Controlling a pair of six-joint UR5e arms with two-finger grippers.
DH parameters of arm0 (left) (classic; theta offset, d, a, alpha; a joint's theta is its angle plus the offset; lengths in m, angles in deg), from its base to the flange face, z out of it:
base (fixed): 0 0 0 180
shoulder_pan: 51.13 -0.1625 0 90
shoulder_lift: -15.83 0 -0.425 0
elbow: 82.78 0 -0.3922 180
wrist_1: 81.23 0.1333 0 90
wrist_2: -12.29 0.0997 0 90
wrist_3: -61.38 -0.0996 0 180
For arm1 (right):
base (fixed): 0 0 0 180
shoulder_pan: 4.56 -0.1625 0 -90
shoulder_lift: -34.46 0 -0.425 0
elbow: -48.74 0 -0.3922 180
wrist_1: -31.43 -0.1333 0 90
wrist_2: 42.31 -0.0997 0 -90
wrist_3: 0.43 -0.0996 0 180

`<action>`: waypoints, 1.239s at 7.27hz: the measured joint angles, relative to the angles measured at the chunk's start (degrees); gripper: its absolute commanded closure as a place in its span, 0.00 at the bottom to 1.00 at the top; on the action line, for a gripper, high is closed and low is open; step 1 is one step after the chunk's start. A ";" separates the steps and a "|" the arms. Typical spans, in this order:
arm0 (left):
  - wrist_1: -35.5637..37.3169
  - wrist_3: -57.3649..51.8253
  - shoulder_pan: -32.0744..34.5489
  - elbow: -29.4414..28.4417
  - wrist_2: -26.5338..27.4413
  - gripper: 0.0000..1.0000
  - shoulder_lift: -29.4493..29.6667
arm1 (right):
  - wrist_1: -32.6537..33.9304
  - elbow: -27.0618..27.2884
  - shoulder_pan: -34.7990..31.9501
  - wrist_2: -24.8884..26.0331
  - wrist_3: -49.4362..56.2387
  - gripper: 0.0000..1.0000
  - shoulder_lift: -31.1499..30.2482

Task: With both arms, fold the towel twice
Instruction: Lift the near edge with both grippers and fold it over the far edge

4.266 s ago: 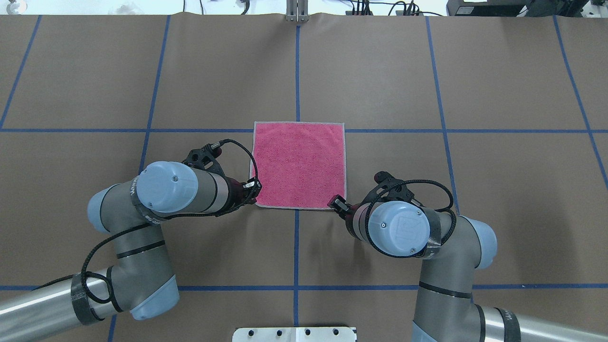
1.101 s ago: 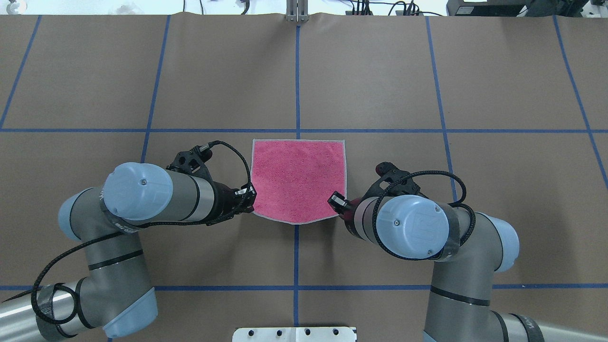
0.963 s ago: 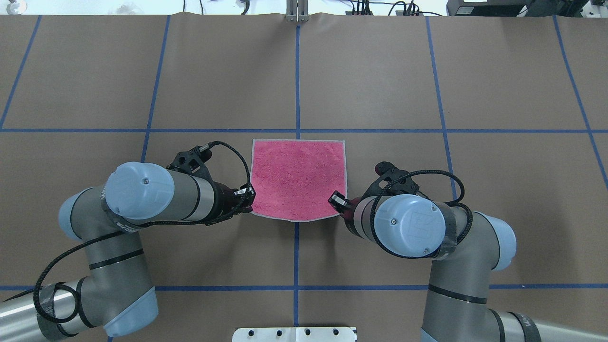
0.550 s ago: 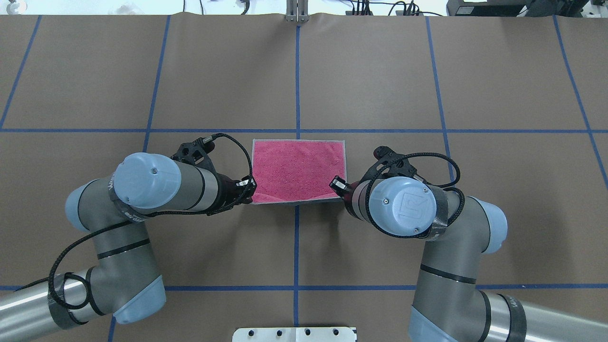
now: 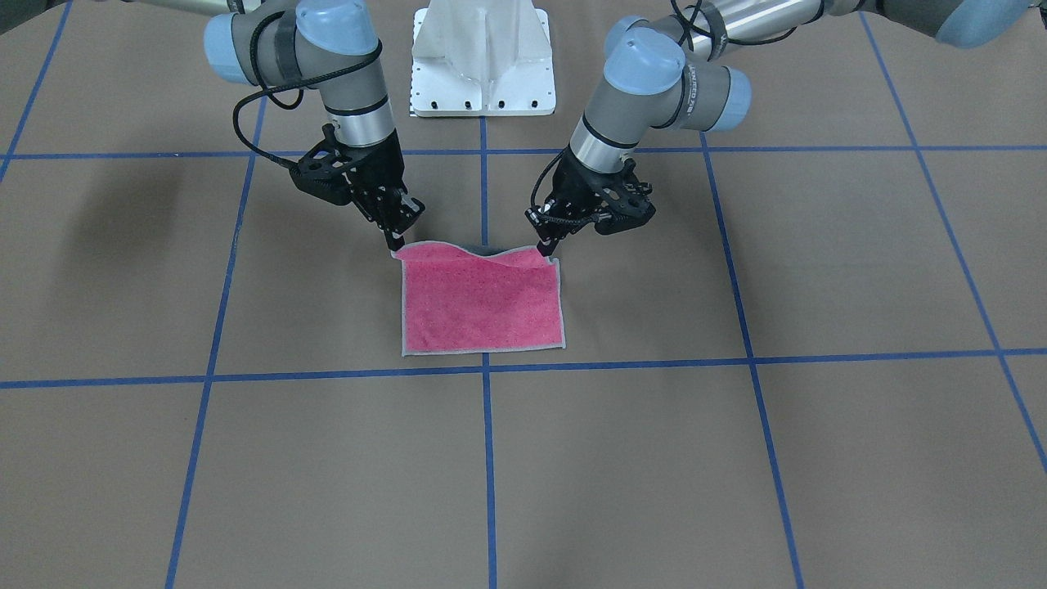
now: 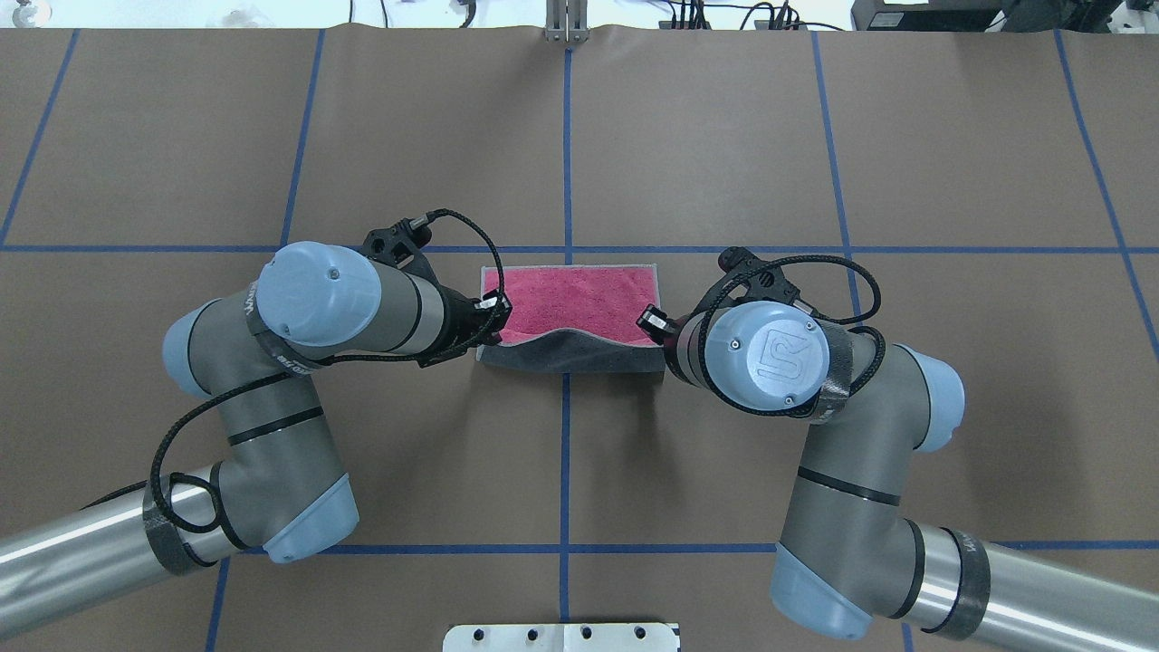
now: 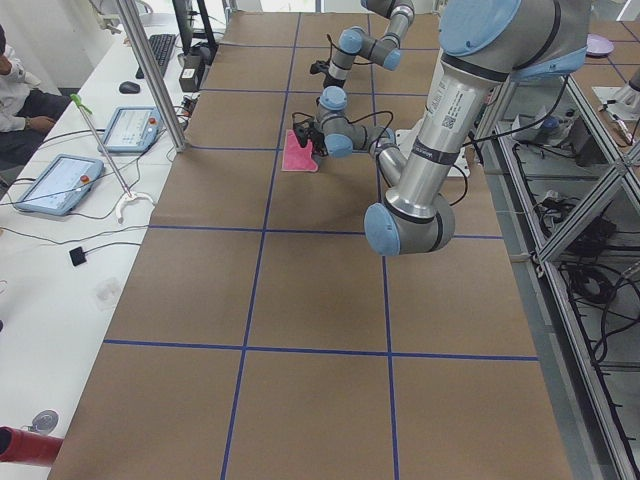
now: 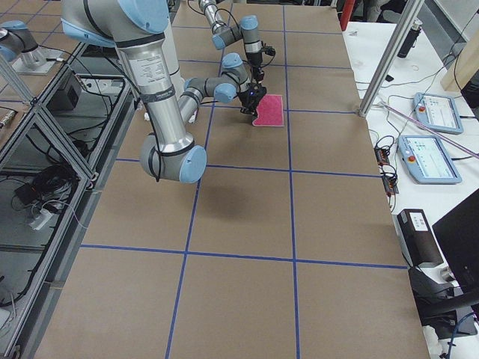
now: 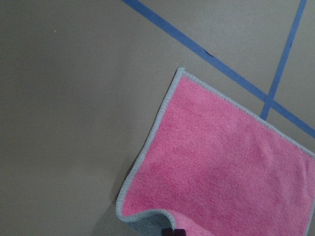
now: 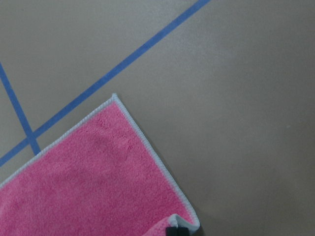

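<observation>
Left hand [image 6: 495,313] and right hand [image 6: 648,321] each clamp a near corner of the towel [image 6: 579,292], held above its flat part.

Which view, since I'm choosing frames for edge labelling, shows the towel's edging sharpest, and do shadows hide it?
Both wrist views show the towel with edging sharp and evenly lit; the front-facing view has soft shadows on the table, off the towel; in the side views it is too small.

Light: bright and even, is coming from above.
Shadows: soft pale ones are lying on the table [image 6: 616,453].
Focus: wrist views are showing the towel [image 9: 221,162] weave sharply.
</observation>
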 measured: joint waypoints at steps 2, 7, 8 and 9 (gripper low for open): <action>-0.08 -1.27 1.16 -0.86 0.00 1.00 0.36 | 0.00 -0.48 -0.66 0.00 0.22 1.00 0.21; -0.29 -1.93 2.61 -4.97 0.10 1.00 2.78 | -0.46 -4.24 -2.28 0.01 0.28 1.00 2.74; -0.36 -2.27 2.91 -5.56 0.11 1.00 3.02 | -0.46 -4.31 -2.61 0.00 0.28 1.00 3.01; -0.40 -2.86 3.18 -6.27 0.11 1.00 3.42 | -0.43 -4.39 -2.89 0.00 0.30 1.00 3.23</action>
